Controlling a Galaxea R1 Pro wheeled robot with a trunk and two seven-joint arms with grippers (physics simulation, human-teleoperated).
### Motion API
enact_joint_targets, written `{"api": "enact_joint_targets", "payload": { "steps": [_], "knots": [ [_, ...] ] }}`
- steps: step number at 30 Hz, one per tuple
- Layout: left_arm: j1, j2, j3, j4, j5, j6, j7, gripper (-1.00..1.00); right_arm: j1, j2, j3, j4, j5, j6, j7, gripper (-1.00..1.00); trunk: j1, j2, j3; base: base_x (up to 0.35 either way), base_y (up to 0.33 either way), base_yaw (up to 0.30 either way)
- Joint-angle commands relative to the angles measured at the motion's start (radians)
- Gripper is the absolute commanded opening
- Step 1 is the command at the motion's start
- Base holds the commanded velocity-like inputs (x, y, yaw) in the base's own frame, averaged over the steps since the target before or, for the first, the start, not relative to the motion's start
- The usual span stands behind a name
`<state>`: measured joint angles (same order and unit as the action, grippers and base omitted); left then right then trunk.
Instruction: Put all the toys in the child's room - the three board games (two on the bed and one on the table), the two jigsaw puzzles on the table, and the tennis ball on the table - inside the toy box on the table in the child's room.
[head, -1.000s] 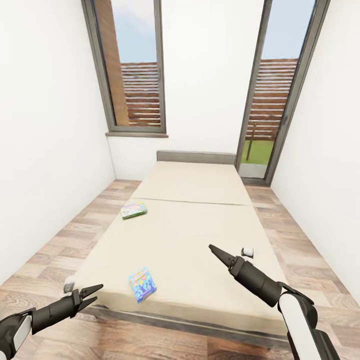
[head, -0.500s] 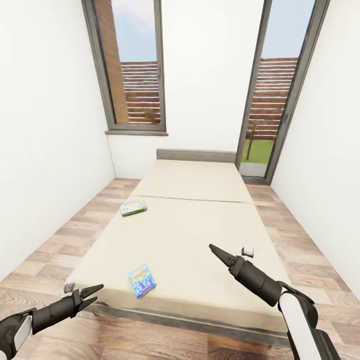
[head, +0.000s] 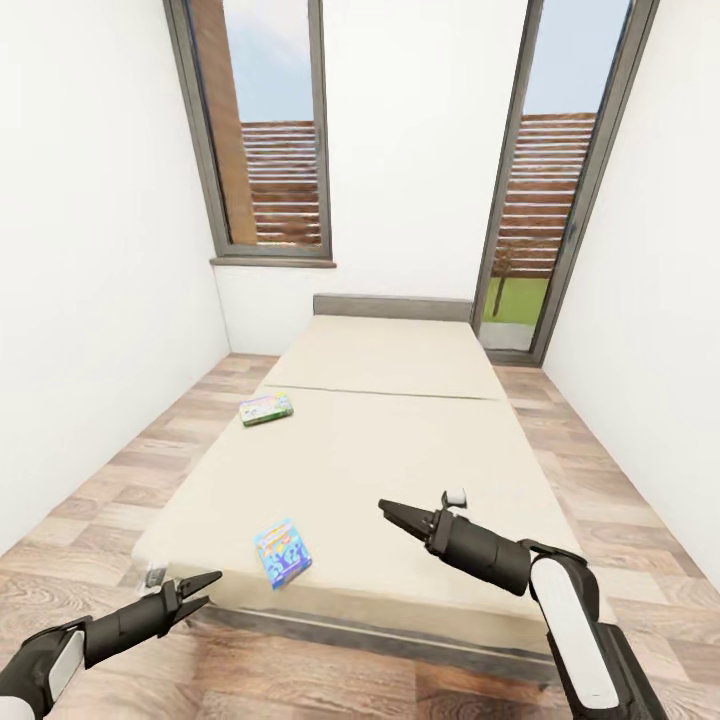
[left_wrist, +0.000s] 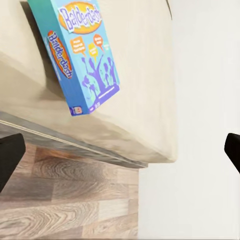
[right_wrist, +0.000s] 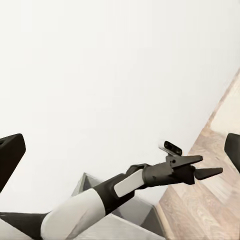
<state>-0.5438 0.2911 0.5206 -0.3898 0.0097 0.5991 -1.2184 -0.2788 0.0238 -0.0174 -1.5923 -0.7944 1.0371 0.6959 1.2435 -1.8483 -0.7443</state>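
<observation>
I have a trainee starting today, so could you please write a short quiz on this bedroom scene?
1. True or false: the blue board game lies on the floor.
2. Which box is nearer the robot: A) the blue board game, B) the green-pink board game?
3. Fill in: both boxes rest on the ____.

Key
1. False; it lies flat near the bed's near edge.
2. A; it sits between the left gripper and the right gripper, both open and holding nothing.
3. Bed.
</observation>
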Motion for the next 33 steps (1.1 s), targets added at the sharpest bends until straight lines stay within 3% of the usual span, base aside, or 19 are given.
{"api": "enact_joint_targets", "payload": {
  "steps": [1,5,8,21,33],
  "knots": [
    [-0.001,-0.017,0.002,0.000,0.000,0.009,0.011,1.00,-0.005,0.005,0.022,0.000,0.005,0.007,0.004,1.00,0.004,-0.008,-0.004,0.000,0.000,0.000],
    [-0.001,-0.069,0.001,0.000,0.001,-0.019,0.078,1.00,-0.016,0.008,0.058,0.000,0.006,0.010,0.000,1.00,0.019,-0.036,-0.017,0.000,0.000,0.000],
    [-0.001,-0.084,0.002,0.000,0.006,-0.033,0.108,1.00,-0.020,0.002,0.064,0.000,0.006,0.010,0.000,1.00,0.031,-0.057,-0.026,0.000,0.000,0.000],
    [-0.001,-0.092,0.012,0.001,0.013,-0.036,0.125,1.00,-0.023,0.017,0.075,0.001,0.013,-0.003,-0.009,1.00,0.080,-0.148,-0.067,0.000,0.000,0.000],
    [-0.001,-0.096,0.018,0.002,0.013,-0.034,0.124,1.00,-0.023,0.020,0.076,0.001,0.017,-0.005,-0.084,1.00,0.119,-0.218,-0.098,0.000,0.000,0.000]
  ]
}}
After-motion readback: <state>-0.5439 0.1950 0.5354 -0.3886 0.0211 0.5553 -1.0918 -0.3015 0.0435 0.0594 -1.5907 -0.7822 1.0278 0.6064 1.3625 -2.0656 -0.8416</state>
